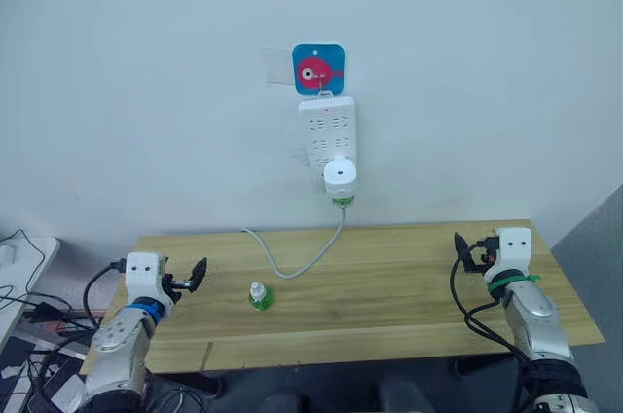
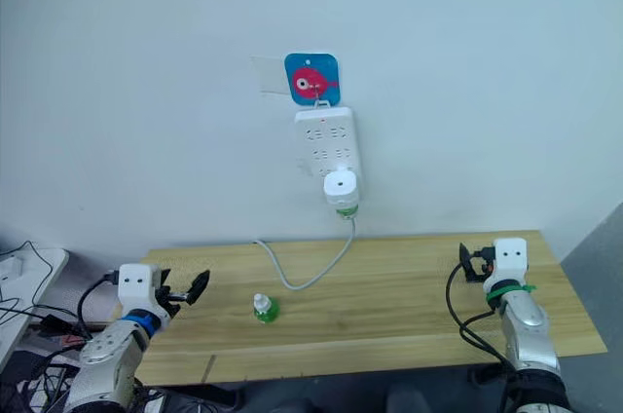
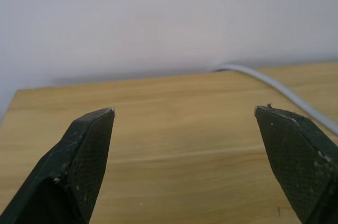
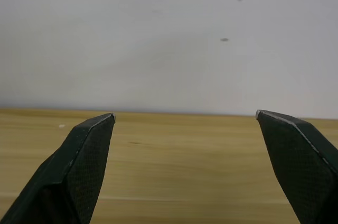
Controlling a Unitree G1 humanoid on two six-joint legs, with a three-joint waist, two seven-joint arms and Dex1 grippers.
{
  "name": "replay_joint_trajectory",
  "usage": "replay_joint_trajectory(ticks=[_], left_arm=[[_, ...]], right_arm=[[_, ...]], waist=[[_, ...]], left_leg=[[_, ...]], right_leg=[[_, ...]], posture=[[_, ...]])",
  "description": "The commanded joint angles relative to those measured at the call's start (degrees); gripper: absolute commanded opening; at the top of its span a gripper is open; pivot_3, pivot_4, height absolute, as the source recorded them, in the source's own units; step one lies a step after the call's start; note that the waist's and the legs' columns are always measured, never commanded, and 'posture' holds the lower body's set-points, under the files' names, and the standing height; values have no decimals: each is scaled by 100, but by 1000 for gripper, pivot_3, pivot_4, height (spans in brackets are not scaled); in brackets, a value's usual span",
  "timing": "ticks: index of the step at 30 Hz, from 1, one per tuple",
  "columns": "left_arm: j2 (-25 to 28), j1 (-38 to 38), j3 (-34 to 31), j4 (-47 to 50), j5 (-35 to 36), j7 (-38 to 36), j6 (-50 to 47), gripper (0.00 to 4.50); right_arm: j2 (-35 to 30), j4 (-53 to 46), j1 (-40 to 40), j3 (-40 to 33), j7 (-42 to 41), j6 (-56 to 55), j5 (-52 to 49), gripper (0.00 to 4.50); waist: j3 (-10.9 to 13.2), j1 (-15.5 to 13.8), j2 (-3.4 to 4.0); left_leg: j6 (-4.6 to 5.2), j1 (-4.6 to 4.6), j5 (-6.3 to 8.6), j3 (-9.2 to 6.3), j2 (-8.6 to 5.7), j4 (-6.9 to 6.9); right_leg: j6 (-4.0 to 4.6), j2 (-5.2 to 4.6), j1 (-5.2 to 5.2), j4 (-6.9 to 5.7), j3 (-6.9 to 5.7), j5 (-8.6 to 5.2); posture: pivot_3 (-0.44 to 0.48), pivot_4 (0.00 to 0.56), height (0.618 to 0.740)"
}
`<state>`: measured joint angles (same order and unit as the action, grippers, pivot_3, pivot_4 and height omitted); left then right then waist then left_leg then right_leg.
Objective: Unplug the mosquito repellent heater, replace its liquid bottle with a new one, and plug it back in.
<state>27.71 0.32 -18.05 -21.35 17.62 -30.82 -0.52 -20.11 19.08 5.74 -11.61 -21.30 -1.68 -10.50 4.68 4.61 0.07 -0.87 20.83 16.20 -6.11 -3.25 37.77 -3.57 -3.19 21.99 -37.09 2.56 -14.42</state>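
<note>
The white mosquito repellent heater (image 1: pixel 340 179) is plugged into the bottom of a white power strip (image 1: pixel 327 130) hanging on the wall. Its liquid bottle (image 1: pixel 342 202) shows as a green base under the heater. The new one (image 1: pixel 259 296), a green bottle with a white cap, stands upright on the wooden table (image 1: pixel 389 286). My left gripper (image 1: pixel 192 276) hovers open over the table's left end, left of the capped bottle. My right gripper (image 1: pixel 467 249) hovers open over the table's right end. Both wrist views show wide-apart fingertips (image 3: pixel 90 145) (image 4: pixel 87 147) with nothing between them.
A grey cable (image 1: pixel 297 259) runs from the power strip down onto the table and off behind its back edge. A blue hook plate with a red fish (image 1: pixel 318 68) holds the strip. Loose cables (image 1: pixel 29 311) lie left of the table.
</note>
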Motion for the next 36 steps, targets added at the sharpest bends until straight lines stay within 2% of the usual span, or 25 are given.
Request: replay_joint_trajectory(ticks=[1,6,7,10,15,20,27,36], left_arm=[[314,11,65,1069,366,-596,-394,4468],[602,-313,300,2043,714,-1091,-1095,4468],[639,-470,361,2073,780,-1238,-1173,4074],[718,-952,563,2165,855,-1469,-1447,3292],[668,-1746,949,2100,839,-1742,-1765,3292],[407,-2835,1429,1017,581,-2215,-1512,3292],[-23,-4211,1773,-788,122,-2729,-734,3292],[-354,-5153,1832,-2372,-297,-3168,75,3292]], right_arm=[[-110,-1111,-51,140,-403,403,-334,4500],[-83,-2135,-65,313,-607,986,-628,4500],[-44,-2355,-32,359,-629,1113,-719,4500],[7,-2948,18,539,-712,1473,-930,4500],[38,-3622,158,829,-824,1959,-1174,4500],[147,-3967,357,990,-728,2398,-1371,4500],[178,-4230,384,1039,-493,2671,-1352,4500],[139,-4620,189,955,-255,2948,-1419,4500]], waist=[[20,-4,8],[52,-77,13],[57,-103,13],[91,-139,9],[134,-134,-11],[169,-127,-26],[185,-93,-41],[236,74,-54]], left_leg=[[0,0,0,1,0,0],[0,1,0,0,1,1],[0,1,0,0,1,1],[-1,1,0,0,3,1],[-1,2,0,1,3,1],[-2,5,-1,2,2,6],[-2,11,-1,3,0,6],[-1,21,-1,4,1,6]], right_leg=[[0,0,-1,1,0,0],[0,-1,-1,0,-3,0],[0,-1,-1,0,-4,0],[0,1,-1,-1,-7,0],[0,3,1,1,-5,0],[-1,3,4,1,-6,1],[-1,4,11,3,-4,1],[-3,4,19,4,-3,0]], posture=[[-54,100,740],[-52,106,740],[-51,108,740],[-56,107,740],[-81,106,740],[-114,109,740],[-151,113,740],[-199,121,740]])
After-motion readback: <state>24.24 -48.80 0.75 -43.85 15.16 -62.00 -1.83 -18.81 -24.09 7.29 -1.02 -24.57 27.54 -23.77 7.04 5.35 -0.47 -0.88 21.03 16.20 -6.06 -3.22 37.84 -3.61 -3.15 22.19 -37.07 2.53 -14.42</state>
